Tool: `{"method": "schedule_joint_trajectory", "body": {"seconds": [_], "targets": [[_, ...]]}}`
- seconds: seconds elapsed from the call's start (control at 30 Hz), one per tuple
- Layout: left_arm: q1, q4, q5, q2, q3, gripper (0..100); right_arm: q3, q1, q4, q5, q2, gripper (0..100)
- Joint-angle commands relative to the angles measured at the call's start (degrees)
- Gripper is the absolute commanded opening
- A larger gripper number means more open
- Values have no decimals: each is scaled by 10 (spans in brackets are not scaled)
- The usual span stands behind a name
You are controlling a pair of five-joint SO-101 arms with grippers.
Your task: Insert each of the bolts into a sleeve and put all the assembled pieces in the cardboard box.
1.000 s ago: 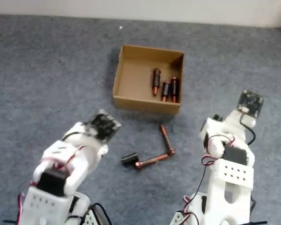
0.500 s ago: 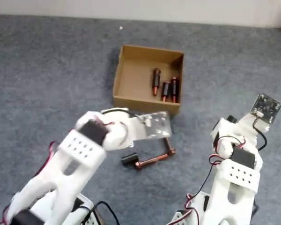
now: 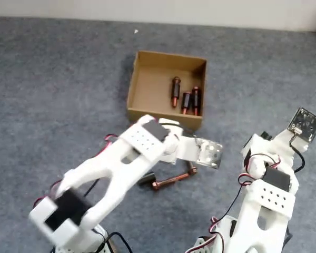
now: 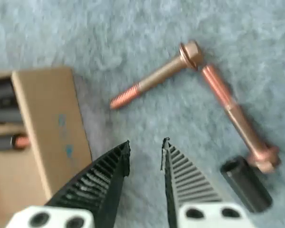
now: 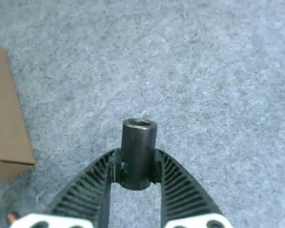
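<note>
Bolts (image 4: pixel 154 81) lie touching near the left claw (image 4: pixel 145 152), spread apart; right claw (image 5: pixel 136 156) clamps a sleeve (image 5: pixel 138 142). Best straddle one shank mid-length, clear of the box (image 4: pixel 47 123).

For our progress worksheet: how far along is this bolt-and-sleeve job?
Done: three assembled pieces lie in the cardboard box. In hand: the right gripper holds a sleeve; the left gripper hangs open above two loose bolts. Left: both bolts, the other sleeve, then boxing.
</note>
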Motion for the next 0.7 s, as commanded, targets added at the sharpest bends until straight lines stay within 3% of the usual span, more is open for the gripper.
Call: {"method": "schedule_joint_trajectory", "body": {"seconds": [0.0,0.23,0.67], "targets": [[24,-11,-24,73,-88,137,-7,7,-18,-3,-22,5],[54,-11,-53,141,-131,137,-7,7,-18,-3,-22,5],[76,-14,-97,149,-131,137,-7,7,-18,-3,-22,5]]}}
